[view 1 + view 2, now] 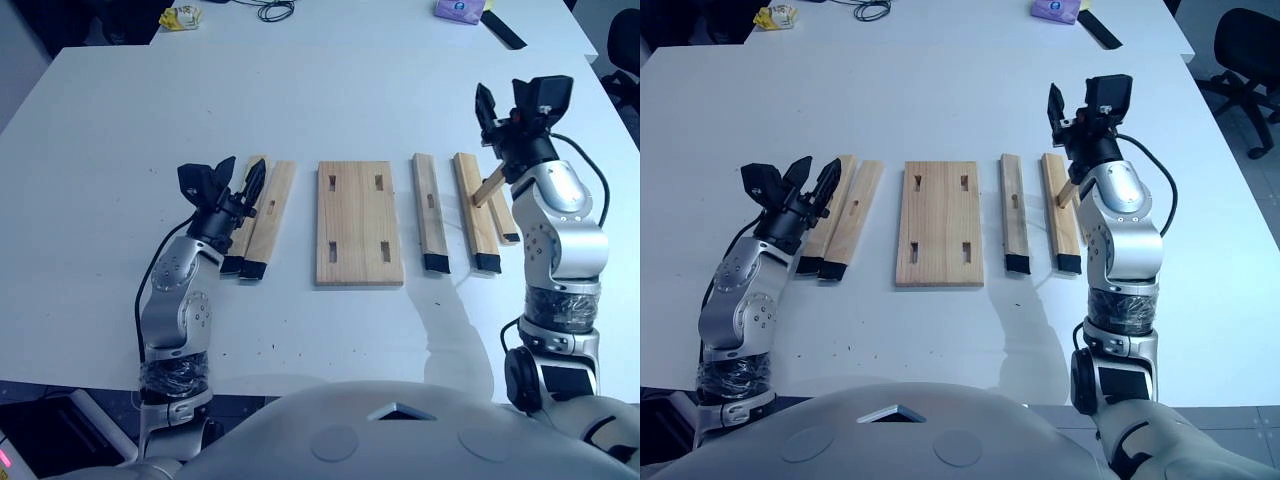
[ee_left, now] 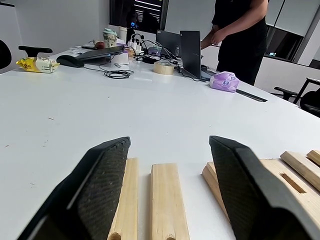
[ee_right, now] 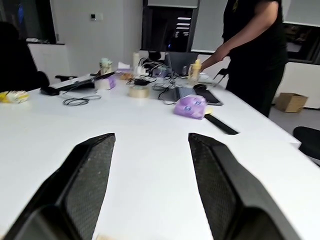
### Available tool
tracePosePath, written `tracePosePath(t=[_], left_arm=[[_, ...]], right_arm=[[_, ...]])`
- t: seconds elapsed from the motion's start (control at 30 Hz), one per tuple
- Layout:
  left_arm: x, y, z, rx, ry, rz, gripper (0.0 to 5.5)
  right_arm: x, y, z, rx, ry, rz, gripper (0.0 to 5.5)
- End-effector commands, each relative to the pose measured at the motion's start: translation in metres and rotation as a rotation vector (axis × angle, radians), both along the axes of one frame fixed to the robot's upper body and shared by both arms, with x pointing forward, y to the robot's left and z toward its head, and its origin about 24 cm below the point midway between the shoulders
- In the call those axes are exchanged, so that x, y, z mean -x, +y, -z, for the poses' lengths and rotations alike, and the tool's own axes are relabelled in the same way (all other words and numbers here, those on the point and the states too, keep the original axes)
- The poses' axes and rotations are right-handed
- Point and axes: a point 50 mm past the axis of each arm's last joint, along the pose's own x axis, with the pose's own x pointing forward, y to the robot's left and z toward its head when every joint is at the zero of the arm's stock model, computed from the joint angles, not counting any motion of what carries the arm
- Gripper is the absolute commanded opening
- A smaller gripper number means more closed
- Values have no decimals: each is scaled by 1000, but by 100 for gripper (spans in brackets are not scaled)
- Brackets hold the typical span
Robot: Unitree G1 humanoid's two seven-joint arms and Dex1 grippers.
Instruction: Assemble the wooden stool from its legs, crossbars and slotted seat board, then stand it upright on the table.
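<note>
My left jaws (image 1: pixel 247 162) are part open with nothing in them, low over the far ends of the two legs on that side. My right jaws (image 3: pixel 151 137) stand just as far apart and just as empty, raised well above the worktop (image 1: pixel 130 130).

The slotted seat board (image 1: pixel 359 223) lies flat in the middle, four slots up. To its left lie the inner left leg (image 1: pixel 270 215) and the outer left leg (image 1: pixel 241 238), side by side with a narrow gap between them, each with a black cap at the near end. To its right are the inner right leg (image 1: pixel 430 212) and the outer right leg (image 1: pixel 474 215), a little apart. A crossbar (image 1: pixel 487 188) sits askew by my right forearm (whether it rests on that leg I cannot tell), and a second crossbar (image 1: pixel 503 225) shows partly behind the arm.

Print on the yellow packet (image 1: pixel 183 16) and the purple pouch (image 1: pixel 457 10) is too small to read.

The worktop is plain white. Farther back lie a coiled cable (image 2: pixel 119 74), a tape roll (image 2: pixel 163 68), open laptops (image 2: pixel 190 47) and a black strip (image 1: pixel 503 30); an office chair (image 1: pixel 1245 50) stands off to the right.
</note>
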Motion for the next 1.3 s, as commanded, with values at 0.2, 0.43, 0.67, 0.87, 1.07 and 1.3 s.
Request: tracePosePath(t=[0.2,0.43,0.67,0.87,1.07,1.3], left_arm=[[3,-1,3,0,10,-4,294],[4,-1,4,2,17,-2,294],[9,-2,6,5,29,-3,294],[7,-2,4,6,18,-6,294],[4,-1,-11,31,-38,-12,294],[4,-5,-25,38,-84,-10,294]], right_arm=[[0,2,-76,-75,-287,-1,268],[1,-5,29,149,232,62,268],[12,-1,53,100,416,42,268],[1,-1,3,-30,172,46,268],[-2,18,-69,-103,-70,-184,268],[7,30,-57,89,3,-429,268]])
